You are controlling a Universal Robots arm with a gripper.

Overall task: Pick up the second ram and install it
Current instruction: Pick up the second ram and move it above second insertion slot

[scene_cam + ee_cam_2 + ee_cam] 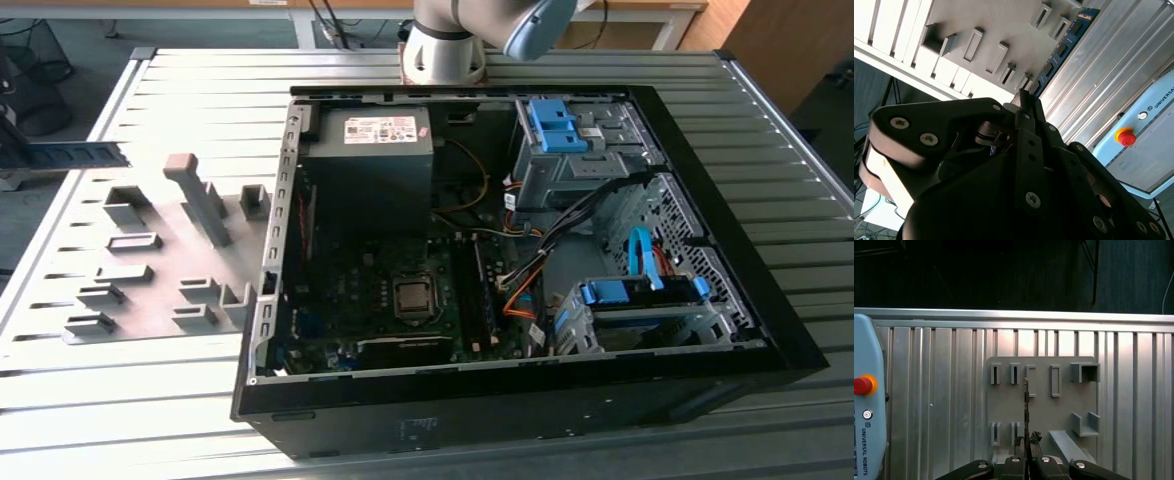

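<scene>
The second ram (1060, 49) is a long thin blue board with dark chips, and my gripper (1026, 100) is shut on one end of it. In the first wrist view the ram (1026, 402) shows edge-on, standing out from my gripper (1026, 441) over the grey holder plate (1041, 412). In the exterior view the ram (80, 155) hangs level at the far left, above the table and beyond the holder plate (147, 275). It is well away from the open computer case (727, 310).
Inside the case lie the motherboard with its long ram slots (470, 290), a power supply (367, 150) and blue drive clips (554, 125). The arm's base (447, 45) stands behind the case. A pendant with a red button (861, 385) lies on the ribbed table (641, 65).
</scene>
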